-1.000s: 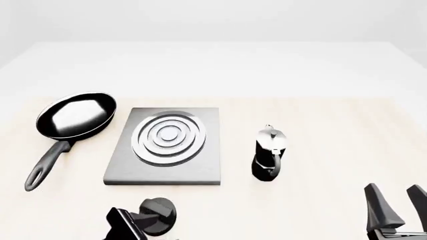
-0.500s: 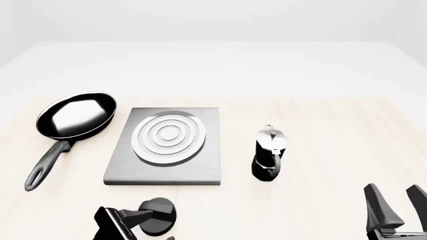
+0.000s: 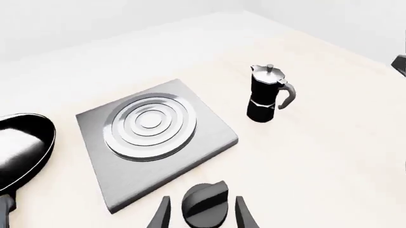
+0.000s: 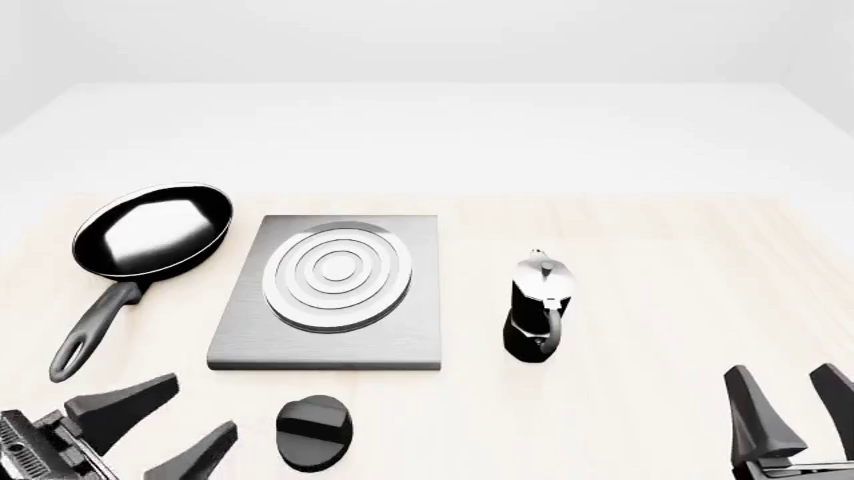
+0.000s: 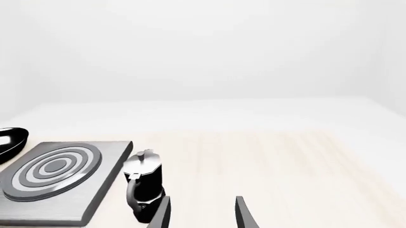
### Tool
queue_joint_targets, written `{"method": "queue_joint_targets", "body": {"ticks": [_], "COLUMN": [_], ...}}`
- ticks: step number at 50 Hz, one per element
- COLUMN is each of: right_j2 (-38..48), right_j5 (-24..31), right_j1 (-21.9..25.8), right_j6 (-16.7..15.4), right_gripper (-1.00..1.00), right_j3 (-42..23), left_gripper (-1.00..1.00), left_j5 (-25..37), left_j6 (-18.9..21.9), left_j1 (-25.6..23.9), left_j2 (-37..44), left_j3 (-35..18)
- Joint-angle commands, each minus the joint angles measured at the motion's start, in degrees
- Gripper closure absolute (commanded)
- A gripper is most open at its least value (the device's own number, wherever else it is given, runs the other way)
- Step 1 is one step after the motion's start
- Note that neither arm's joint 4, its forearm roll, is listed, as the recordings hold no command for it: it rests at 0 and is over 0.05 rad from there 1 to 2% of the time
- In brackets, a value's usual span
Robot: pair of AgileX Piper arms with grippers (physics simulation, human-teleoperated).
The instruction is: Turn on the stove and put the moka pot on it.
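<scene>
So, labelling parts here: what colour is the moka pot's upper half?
Shiny silver, above a black base, on the moka pot; clearest in the left wrist view.

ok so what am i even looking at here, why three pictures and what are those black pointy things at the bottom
These are simulator renders of a two-armed robot at a table. One picture comes from a fixed camera above and behind the arms; the other two come from cameras mounted on each arm's wrist. The black pointed things are the arms' fingers: the left gripper and the right gripper, both open and holding nothing. On the table lie a frying pan, a square grey stove with silver rings, its separate round black knob, and a small moka pot standing to the right of the stove. The left wrist view looks straight at the knob between its fingers.
</scene>
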Motion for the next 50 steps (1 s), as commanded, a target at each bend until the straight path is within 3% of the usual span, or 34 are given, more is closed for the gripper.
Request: {"method": "queue_joint_targets", "body": {"ticks": [1, 6, 8, 13, 23, 33, 36, 42, 50], "right_j2": [0.0, -0.2, 3.5, 8.9, 17.1, 23.7, 26.6, 31.6, 33.2], "right_j5": [1.9, 4.3, 3.1, -0.1, -2.7, -6.3, -8.7, -13.6, -15.5], "right_j1": [2.2, 3.2, 3.2, 4.0, 5.1, 5.4, 5.0, 4.4, 6.1], "right_j6": [-1.4, -2.4, -0.9, -4.0, -5.2, -2.0, 0.3, 1.5, 4.0], "right_gripper": [-1.0, -1.0, -1.0, -1.0, -1.0, -1.0, -1.0, -1.0, -1.0], "right_j3": [-2.0, -4.4, -5.0, -5.6, -7.2, -5.5, -4.9, -4.1, -3.3], "left_gripper": [-1.0, -1.0, -1.0, -1.0, -1.0, -1.0, -1.0, -1.0, -1.0], "left_j5": [9.9, 7.5, 7.5, 5.9, 4.2, 1.6, 0.9, 0.2, 0.3], "left_j6": [0.1, -0.6, -0.6, -0.7, -0.1, -0.8, -0.8, -1.1, -0.9], "left_j1": [12.9, 17.1, 15.9, 17.3, 20.3, 22.1, 22.3, 22.9, 23.0], "left_j2": [-14.0, -14.0, -14.0, -14.0, -14.0, -14.0, -14.0, -14.0, -14.0], "left_j3": [-6.3, -7.3, -6.8, -6.9, -8.1, -7.6, -7.3, -6.6, -6.6]}}
